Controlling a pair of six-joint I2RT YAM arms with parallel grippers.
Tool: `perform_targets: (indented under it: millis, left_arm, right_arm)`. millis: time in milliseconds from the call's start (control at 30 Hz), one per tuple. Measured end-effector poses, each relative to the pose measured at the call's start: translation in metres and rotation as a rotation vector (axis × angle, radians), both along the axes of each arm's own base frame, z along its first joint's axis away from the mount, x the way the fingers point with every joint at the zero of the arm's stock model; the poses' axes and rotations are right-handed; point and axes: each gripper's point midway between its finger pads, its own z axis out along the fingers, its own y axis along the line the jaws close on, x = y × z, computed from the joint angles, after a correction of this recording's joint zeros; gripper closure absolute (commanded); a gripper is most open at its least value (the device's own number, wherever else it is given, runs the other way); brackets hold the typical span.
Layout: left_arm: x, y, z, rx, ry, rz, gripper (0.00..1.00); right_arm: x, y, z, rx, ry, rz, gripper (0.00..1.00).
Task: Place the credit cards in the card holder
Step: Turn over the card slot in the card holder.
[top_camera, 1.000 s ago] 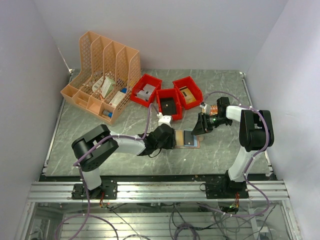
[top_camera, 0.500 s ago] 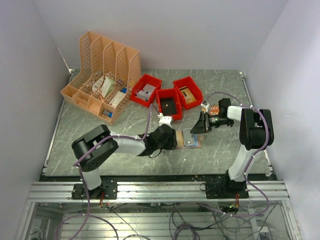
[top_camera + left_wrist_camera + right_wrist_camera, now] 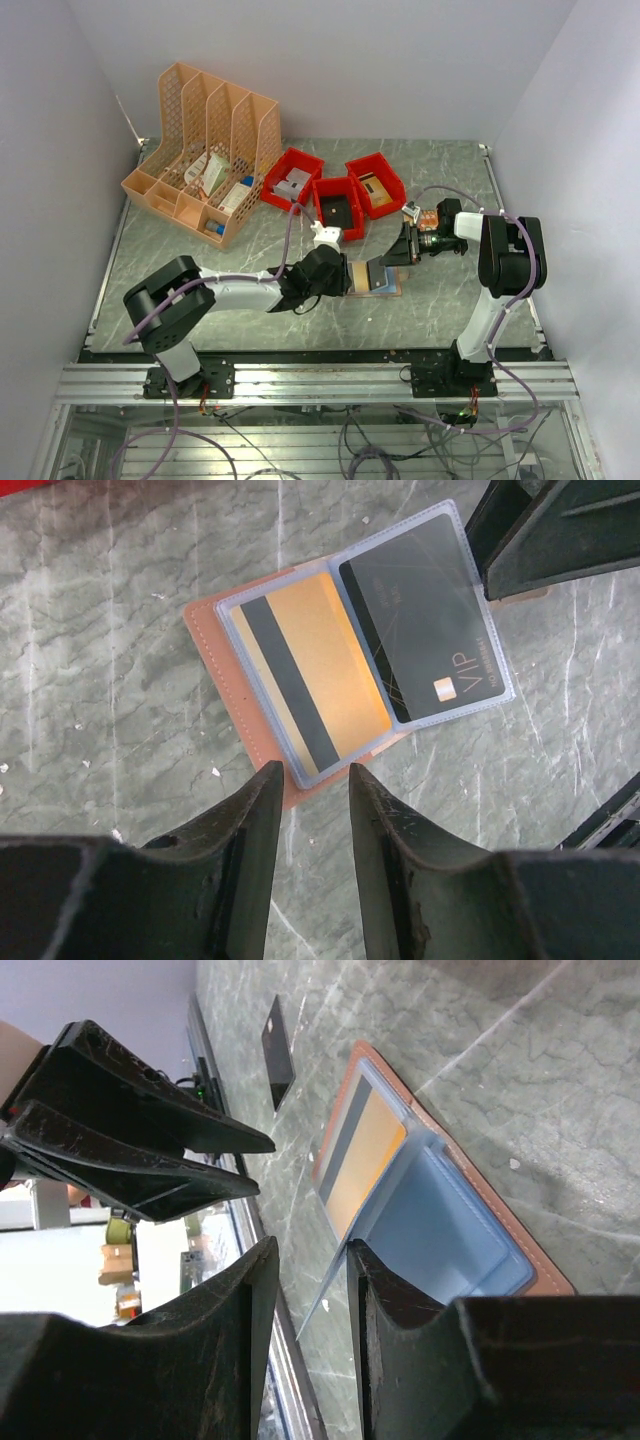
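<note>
The salmon-pink card holder (image 3: pixel 215 645) (image 3: pixel 392 290) lies open on the marble table, with clear plastic sleeves inside. A gold card with a black stripe (image 3: pixel 320 670) (image 3: pixel 365 1155) sits in one sleeve. A black VIP card (image 3: pixel 430 620) sits in the neighbouring sleeve, which is lifted off the holder. My left gripper (image 3: pixel 315 770) (image 3: pixel 340 275) is open at the holder's near corner, with nothing between its fingers. My right gripper (image 3: pixel 310 1248) (image 3: pixel 402 250) is open at the opposite side, and the edge of the lifted sleeve (image 3: pixel 400 1175) leans against one finger (image 3: pixel 375 1290).
Three red bins (image 3: pixel 337 207) stand behind the holder, and an orange lattice file rack (image 3: pixel 205 150) is at the back left. A small white block (image 3: pixel 325 235) sits by the left wrist. A dark flat card-like rectangle (image 3: pixel 278 1050) lies on the table past the holder.
My right gripper has risen a little and turned, and the sleeve with the black card has tilted up. Both grippers have narrowed slightly. The left arm's elbow has swung left.
</note>
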Motion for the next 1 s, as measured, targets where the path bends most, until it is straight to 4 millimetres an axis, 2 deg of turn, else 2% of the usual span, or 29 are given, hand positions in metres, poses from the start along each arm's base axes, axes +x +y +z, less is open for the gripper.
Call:
perform_targets:
  millis: [133,200,333,433,567,767,900,1000]
  left_arm:
    - [0.002,-0.006,0.000,-0.009,0.001,-0.006,0.72]
    - [0.006,-0.014,-0.001,-0.011,0.002,-0.009,0.76]
    - [0.019,-0.029,-0.004,-0.017,0.005,-0.013,0.77]
    - [0.024,-0.031,-0.010,-0.019,0.014,-0.014,0.77]
    - [0.029,-0.030,-0.022,-0.018,0.033,-0.013,0.76]
    - [0.037,-0.023,-0.029,-0.067,0.055,0.007,0.76]
    - [0.040,-0.021,-0.029,-0.102,0.061,0.015,0.75]
    - [0.041,-0.021,-0.028,-0.116,0.063,0.014,0.75]
  right_arm:
    - [-0.001,0.002,0.005,0.031,0.001,0.002,0.67]
    - [-0.001,0.003,0.007,0.044,0.000,0.003,0.67]
    - [-0.003,0.007,0.010,0.067,0.001,0.014,0.68]
    - [-0.006,0.013,0.010,0.076,0.007,0.034,0.70]
    - [-0.013,0.023,0.007,0.086,0.026,0.068,0.69]
    - [-0.024,0.040,0.007,0.106,0.036,0.141,0.63]
    - [-0.028,0.053,0.010,0.116,0.019,0.194,0.64]
    - [-0.030,0.054,0.008,0.116,0.025,0.205,0.66]
